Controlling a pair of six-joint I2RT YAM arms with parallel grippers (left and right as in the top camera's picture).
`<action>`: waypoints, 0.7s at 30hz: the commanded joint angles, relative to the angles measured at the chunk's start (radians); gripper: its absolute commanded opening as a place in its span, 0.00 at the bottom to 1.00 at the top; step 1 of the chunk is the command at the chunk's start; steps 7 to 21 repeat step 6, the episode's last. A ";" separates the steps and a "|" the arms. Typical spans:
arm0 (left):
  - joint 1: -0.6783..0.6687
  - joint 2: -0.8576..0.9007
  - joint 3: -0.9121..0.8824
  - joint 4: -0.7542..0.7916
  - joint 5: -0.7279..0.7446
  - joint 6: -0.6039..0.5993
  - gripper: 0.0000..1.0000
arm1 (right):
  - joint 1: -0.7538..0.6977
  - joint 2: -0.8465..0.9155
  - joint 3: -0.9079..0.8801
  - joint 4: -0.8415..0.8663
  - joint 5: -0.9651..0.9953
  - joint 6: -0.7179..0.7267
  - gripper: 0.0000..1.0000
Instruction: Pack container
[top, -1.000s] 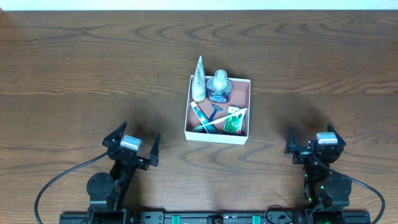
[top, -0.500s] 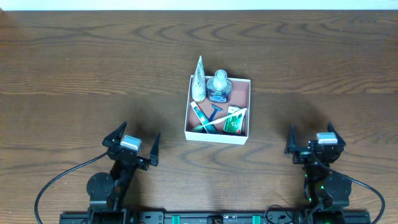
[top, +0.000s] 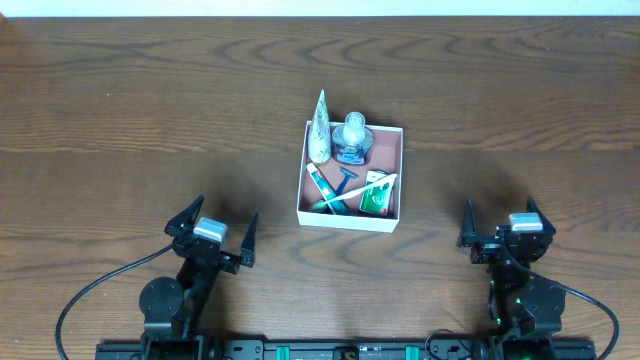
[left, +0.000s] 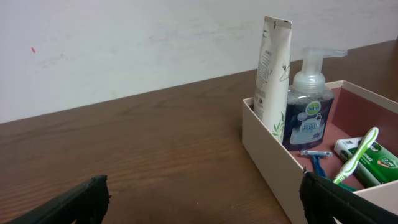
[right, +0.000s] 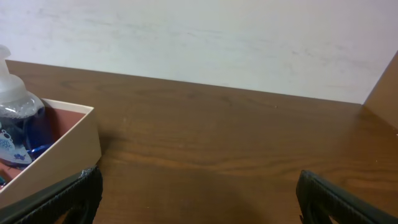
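Note:
The container, a square shallow white box with a pinkish-brown inside, sits mid-table. In it are a tall white tube, a blue soap pump bottle, a blue razor, a green-and-white toothbrush, a toothpaste tube and a small green-and-white carton. My left gripper is open and empty near the front left. My right gripper is open and empty near the front right. The left wrist view shows the box's wall, tube and bottle. The right wrist view shows the box corner.
The dark wooden table spreads around the box. A white wall stands behind the table's far edge. Black cables trail from both arm bases at the front edge.

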 joint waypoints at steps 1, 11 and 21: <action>0.006 -0.003 -0.019 -0.035 0.011 0.013 0.98 | 0.008 -0.010 -0.004 -0.001 -0.008 -0.013 0.99; 0.006 -0.003 -0.019 -0.035 0.011 0.013 0.98 | 0.008 -0.010 -0.004 -0.001 -0.008 -0.013 0.99; 0.006 -0.003 -0.019 -0.035 0.011 0.013 0.98 | 0.008 -0.010 -0.004 -0.001 -0.008 -0.013 0.99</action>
